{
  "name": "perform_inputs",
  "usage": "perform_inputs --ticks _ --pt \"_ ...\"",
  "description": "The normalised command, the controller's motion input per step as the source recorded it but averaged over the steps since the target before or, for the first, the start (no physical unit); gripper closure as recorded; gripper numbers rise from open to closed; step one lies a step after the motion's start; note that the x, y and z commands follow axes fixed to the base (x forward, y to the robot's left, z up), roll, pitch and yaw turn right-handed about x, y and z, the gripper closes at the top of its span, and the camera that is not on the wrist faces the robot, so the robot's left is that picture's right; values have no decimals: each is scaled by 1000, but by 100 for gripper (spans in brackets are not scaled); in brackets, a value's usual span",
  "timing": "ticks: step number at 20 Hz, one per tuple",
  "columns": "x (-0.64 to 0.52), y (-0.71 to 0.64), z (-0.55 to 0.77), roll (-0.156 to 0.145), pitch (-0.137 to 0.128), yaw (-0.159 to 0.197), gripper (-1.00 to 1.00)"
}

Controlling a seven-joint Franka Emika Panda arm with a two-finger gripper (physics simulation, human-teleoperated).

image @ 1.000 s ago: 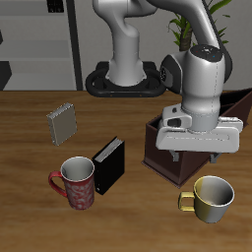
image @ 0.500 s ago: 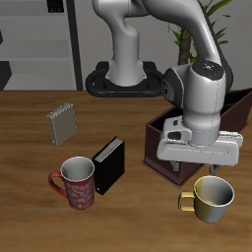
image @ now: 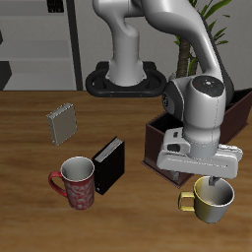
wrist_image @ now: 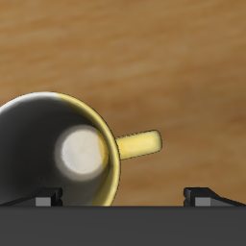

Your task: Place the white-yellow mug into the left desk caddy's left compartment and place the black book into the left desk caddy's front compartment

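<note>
Mug directly beneath the gripper — upright, mouth up

The white-yellow mug (image: 212, 198) stands near the table's front edge, before the left desk caddy (image: 169, 148); the gripper (image: 202, 184) is held spread over its rim — handle (wrist_image: 139, 145) between the fingertips.

no readable text, no labels, no brands, no numbers anywhere

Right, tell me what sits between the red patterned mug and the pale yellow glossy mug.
The black hardcover book stands beside the red patterned mug; from there to the pale yellow glossy mug is bare wooden table, in the exterior view.
</note>
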Motion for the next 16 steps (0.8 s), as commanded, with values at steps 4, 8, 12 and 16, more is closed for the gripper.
perform_inputs --ticks 4,8,12,16 --pt "29 75 -285 17 47 -27 -100" --pt "35 47 -189 20 28 -5 100" --pt "14 7 -11 15 13 -20 100" --pt "5 9 146 17 -13 -21 100"
